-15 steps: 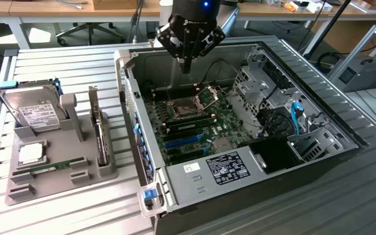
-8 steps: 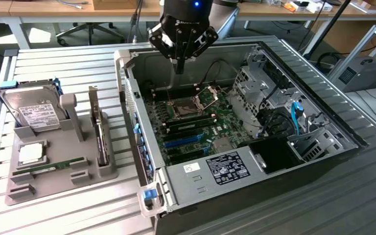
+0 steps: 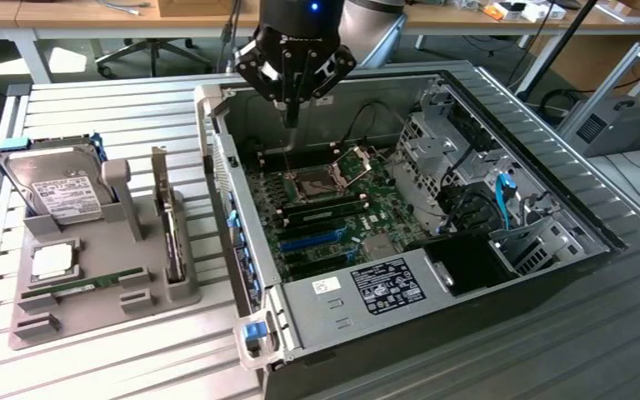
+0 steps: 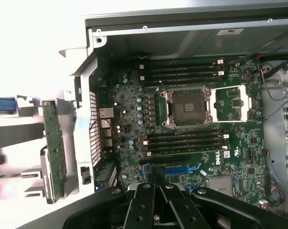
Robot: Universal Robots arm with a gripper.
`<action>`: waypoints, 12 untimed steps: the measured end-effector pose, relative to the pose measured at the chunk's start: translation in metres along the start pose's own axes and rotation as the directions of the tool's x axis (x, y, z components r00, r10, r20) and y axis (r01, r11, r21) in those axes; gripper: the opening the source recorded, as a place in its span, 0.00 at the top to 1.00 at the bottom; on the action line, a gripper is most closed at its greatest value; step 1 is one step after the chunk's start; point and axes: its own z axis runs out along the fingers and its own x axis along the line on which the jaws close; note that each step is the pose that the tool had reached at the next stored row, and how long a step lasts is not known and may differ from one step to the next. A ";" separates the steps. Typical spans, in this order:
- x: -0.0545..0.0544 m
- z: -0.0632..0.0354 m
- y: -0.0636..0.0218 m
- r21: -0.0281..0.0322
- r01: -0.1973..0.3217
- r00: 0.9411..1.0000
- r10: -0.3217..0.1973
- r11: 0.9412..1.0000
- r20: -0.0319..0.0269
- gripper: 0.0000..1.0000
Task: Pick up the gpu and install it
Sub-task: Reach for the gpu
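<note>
The gpu, a thin rectangular green circuit-board card, stands on its long edge in a slot of a grey plastic holder that lies on the pale slatted metal counter. It is outside the open computer case, just beside the case's perforated side wall, on the exterior view's left. From the exterior view the card is seen almost edge-on, a narrow dark strip with a lighter grey end pointing away from the camera. In the wrist view the gpu shows as a slim green band dotted with small components, held between the grey walls of the holder.

The same holder also carries a boxy silver hard drive with a white label and blue rails, upright at the far end, and a narrow green memory stick lying flat near the front.

The black pincer hangs over the inside of the case, above the green motherboard and near the square metal processor socket. Its fingers are pressed together and pinch nothing. In the wrist view the pincer points down at the board close to a blue expansion slot, well apart from the gpu, which sits untouched in its holder
</note>
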 end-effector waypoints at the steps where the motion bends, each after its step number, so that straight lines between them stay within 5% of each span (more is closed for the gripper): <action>1: 0.002 0.0000 -0.0002 0.000 0.000 1.000 0.000 1.000 0.000 0.89; 12: 0.024 -0.0003 -0.0018 -0.001 0.000 1.000 0.000 1.000 0.000 0.89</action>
